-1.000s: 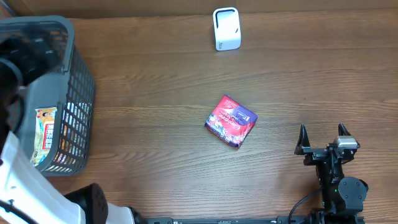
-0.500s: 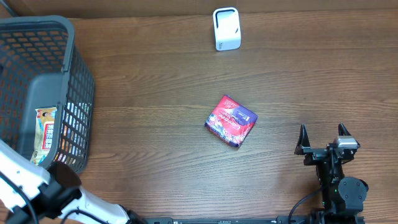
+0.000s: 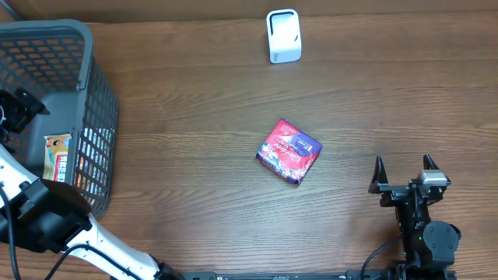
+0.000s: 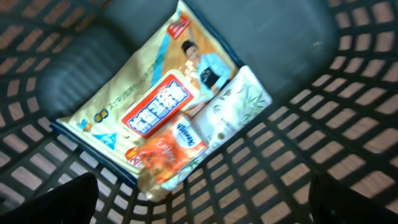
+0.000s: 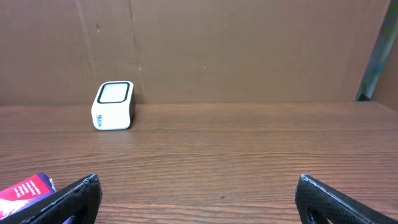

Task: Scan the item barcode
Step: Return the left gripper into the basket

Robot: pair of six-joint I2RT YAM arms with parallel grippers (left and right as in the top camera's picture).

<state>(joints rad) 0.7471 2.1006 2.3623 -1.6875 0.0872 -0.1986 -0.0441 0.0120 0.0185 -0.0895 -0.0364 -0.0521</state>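
Two grippers spread wide, holding nothing: my left gripper [image 4: 202, 202] hangs over the basket [image 3: 97, 117] and its snack packets [image 4: 161, 118]. I see the red packet [image 3: 289, 151] flat on the surface [image 3: 194, 194], my right gripper [image 3: 403, 173] apart to its right.

left arm [image 3: 48, 220]: swung off basket [image 3: 99, 117] top | left end effector [image 3: 23, 107]: now at basket left side

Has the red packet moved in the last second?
No. The red packet lies in the same spot relative to the white scanner, at the same angle.
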